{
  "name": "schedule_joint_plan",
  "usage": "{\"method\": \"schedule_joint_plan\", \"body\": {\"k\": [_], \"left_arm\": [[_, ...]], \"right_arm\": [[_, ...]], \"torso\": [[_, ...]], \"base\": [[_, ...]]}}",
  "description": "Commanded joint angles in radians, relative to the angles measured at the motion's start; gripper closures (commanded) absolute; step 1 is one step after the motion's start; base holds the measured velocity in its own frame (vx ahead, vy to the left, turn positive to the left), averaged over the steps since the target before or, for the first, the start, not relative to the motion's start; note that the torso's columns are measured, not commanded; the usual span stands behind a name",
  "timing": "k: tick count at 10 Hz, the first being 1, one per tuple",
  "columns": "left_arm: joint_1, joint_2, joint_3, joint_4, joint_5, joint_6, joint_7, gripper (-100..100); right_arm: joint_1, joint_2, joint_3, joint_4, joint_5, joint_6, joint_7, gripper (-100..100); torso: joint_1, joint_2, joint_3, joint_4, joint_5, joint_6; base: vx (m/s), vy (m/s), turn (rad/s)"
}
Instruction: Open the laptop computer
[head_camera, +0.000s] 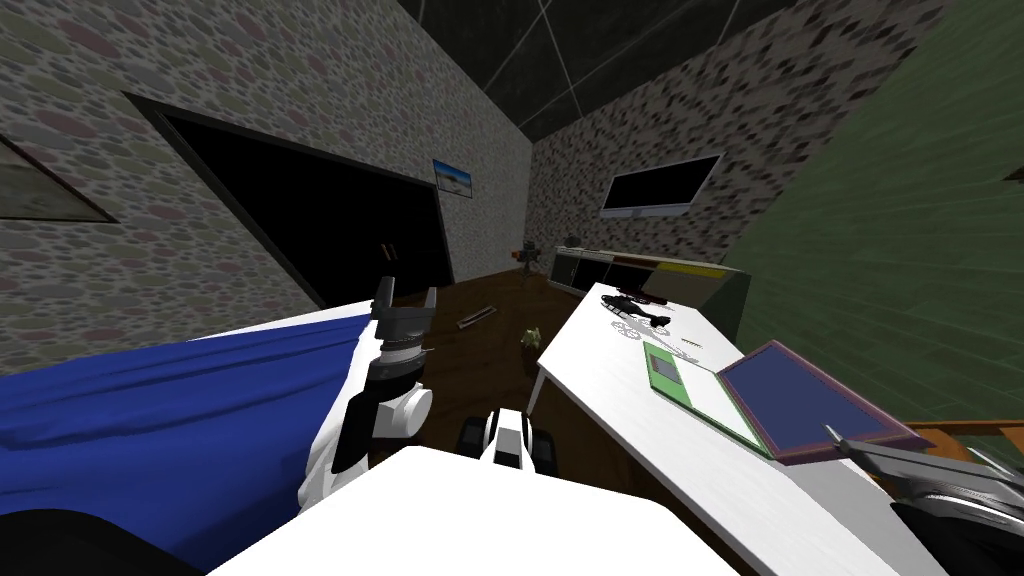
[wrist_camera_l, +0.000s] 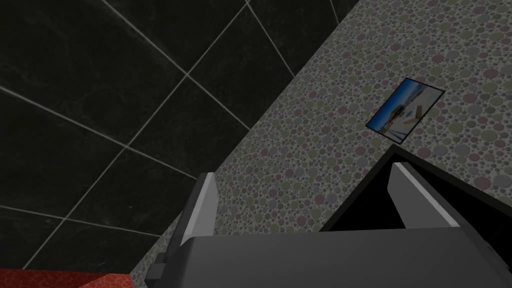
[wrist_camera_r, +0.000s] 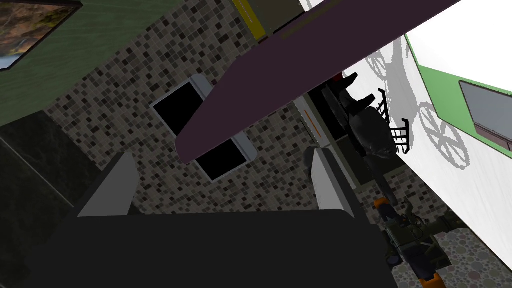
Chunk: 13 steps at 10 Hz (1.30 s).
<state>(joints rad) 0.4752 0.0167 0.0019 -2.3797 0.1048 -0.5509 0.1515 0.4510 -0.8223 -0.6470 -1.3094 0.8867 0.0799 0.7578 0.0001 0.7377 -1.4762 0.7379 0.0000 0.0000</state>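
No writing, number, brand or sign can be read here. The laptop (head_camera: 790, 400), on the white table (head_camera: 600, 395) to the right, shows a plain blue screen and a green base with no legible marks. The small framed picture (head_camera: 453, 178) on the far left wall is a blue and sandy scene, and no letters can be told on it. The dark wall screen (head_camera: 660, 185) at the far end is blank black.
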Motion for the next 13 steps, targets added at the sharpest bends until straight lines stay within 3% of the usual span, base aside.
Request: {"method": "schedule_joint_plan", "body": {"k": [1,6,8,9,10,13], "left_arm": [[0.000,0.000,0.000,0.000,0.000,0.000,0.000,0],[0.000,0.000,0.000,0.000,0.000,0.000,0.000,0],[0.000,0.000,0.000,0.000,0.000,0.000,0.000,0],[0.000,0.000,0.000,0.000,0.000,0.000,0.000,0],[0.000,0.000,0.000,0.000,0.000,0.000,0.000,0],[0.000,0.000,0.000,0.000,0.000,0.000,0.000,0]], "right_arm": [[-0.018,-0.004,-0.012,0.027,0.017,-0.007,0.011,-100],[-0.052,-0.052,-0.022,0.155,0.005,0.068,0.008,-100],[-0.061,-0.064,-0.024,0.186,0.002,0.087,0.006,-100],[-0.061,-0.058,-0.032,0.182,0.010,0.073,0.006,-100],[-0.052,-0.052,-0.022,0.155,0.005,0.068,0.008,100],[-0.036,-0.028,-0.018,0.092,0.012,0.029,0.011,100]], "torso": [[0.000,0.000,0.000,0.000,0.000,0.000],[-0.001,0.003,0.002,0.001,0.000,0.001],[-0.001,-0.002,-0.001,-0.001,0.000,0.000],[0.000,-0.002,-0.002,-0.001,0.000,0.000],[0.001,-0.004,-0.003,-0.001,0.000,0.001],[-0.001,-0.004,-0.002,-0.002,-0.001,0.001]], "base": [[0.010,0.010,0.010],[-0.132,-0.020,0.292],[-0.129,-0.023,0.222],[-0.053,-0.005,0.045],[0.058,0.015,-0.286],[0.133,0.013,-0.276]]}}
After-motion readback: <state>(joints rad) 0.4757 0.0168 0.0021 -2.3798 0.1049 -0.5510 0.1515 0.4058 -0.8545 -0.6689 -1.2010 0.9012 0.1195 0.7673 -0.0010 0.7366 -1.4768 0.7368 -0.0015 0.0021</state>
